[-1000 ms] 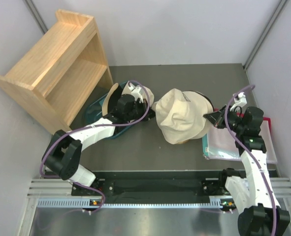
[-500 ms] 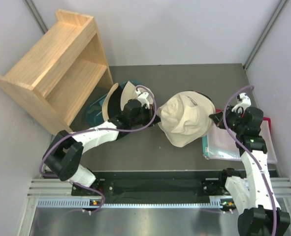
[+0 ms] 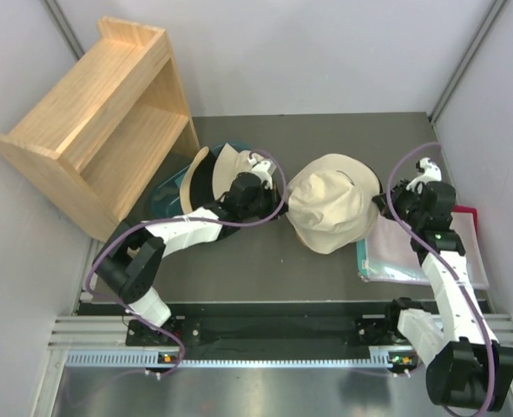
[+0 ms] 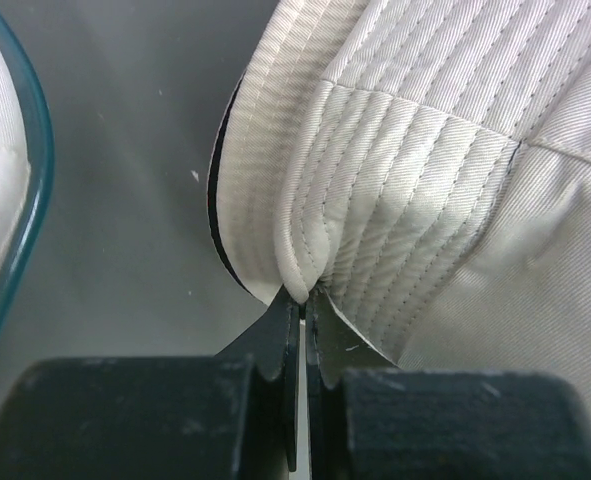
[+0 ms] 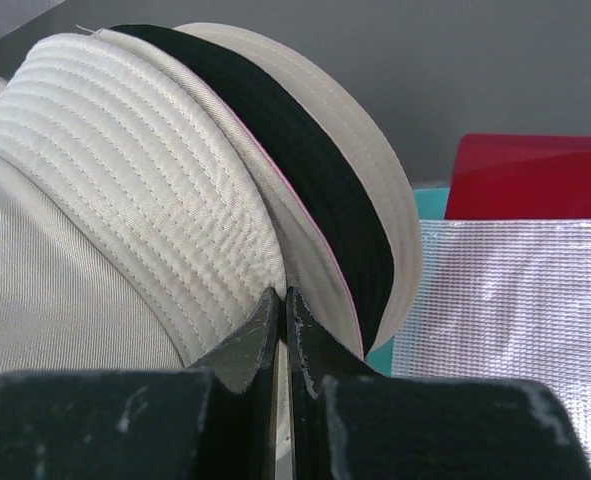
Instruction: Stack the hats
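Note:
A cream bucket hat [image 3: 330, 213] is held over the table's middle, above another hat whose black lining shows at its right edge [image 3: 371, 182]. My left gripper [image 3: 278, 207] is shut on the top hat's left brim [image 4: 305, 262]. My right gripper [image 3: 380, 206] is shut on its right brim [image 5: 225, 250], with the lower hat's black lining [image 5: 305, 160] just beyond. More hats, cream with black lining [image 3: 211, 170], lie in the teal tub [image 3: 162, 201] at the left.
A wooden shelf unit [image 3: 95, 113] lies tilted at the back left. A silver mesh pouch [image 3: 404, 252] over teal and red folders [image 3: 471, 217] lies at the right. The tub's teal rim [image 4: 25, 150] shows in the left wrist view.
Both grippers have carried the cream hat to the right and spread it, so it now sits more squarely over the hat beneath it. The left arm has stretched further right.

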Robot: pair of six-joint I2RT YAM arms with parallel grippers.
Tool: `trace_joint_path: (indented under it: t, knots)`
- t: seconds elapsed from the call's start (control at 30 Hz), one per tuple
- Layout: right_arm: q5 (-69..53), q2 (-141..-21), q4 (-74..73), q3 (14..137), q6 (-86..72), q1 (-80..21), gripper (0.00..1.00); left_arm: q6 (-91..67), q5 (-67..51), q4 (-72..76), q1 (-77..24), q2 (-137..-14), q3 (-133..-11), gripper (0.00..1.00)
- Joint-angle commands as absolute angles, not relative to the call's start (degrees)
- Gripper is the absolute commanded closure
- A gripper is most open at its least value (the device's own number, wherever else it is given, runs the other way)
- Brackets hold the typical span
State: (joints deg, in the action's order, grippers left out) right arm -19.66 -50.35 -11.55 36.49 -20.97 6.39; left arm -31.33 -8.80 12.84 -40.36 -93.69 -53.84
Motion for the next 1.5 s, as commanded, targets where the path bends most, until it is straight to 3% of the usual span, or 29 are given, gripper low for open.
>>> trace_joint_path:
  t: [0.0, 0.07, 0.1, 0.13, 0.23, 0.27, 0.67, 1.47]
  knots:
    - [-7.47, -49.4, -12.91, 38.23, -18.98, 6.68, 1.0, -29.79, -3.6, 9.76, -39.82, -95.63, -56.85, 1.0]
    - [-8.69, -47.82, -14.23, 40.06, -19.51, 6.68, 0.9, -29.62, -3.78, 9.76, -39.9, -95.28, -58.09, 1.0]
    - [-11.57, -46.07, -14.67, 40.95, -20.29, 6.59, 0.8, -29.36, -3.69, 9.67, -39.82, -95.19, -59.49, 1.0]
    - [-12.38, -45.18, -15.29, 42.18, -20.39, 6.68, 0.59, -29.09, -3.08, 9.15, -39.81, -95.19, -60.28, 1.0]
    - [-14.24, -43.42, -19.15, 48.15, -20.92, 6.68, 0.4, -27.34, -2.37, 8.18, -39.73, -96.06, -64.15, 1.0]
    - [-14.41, -43.51, -20.03, 50.95, -20.83, 6.68, 0.39, -26.38, -2.2, 7.91, -39.73, -97.02, -66.07, 1.0]
    - [-36.37, -56.68, -7.3, 53.27, -24.52, 6.59, 0.41, -24.52, -7.91, 6.33, -36.65, -106.43, -78.48, 1.0]
    - [-35.24, -61.61, -6.86, 46.06, -22.23, 5.98, 0.35, -24.79, -9.23, 7.82, -36.3, -106.44, -78.31, 1.0]
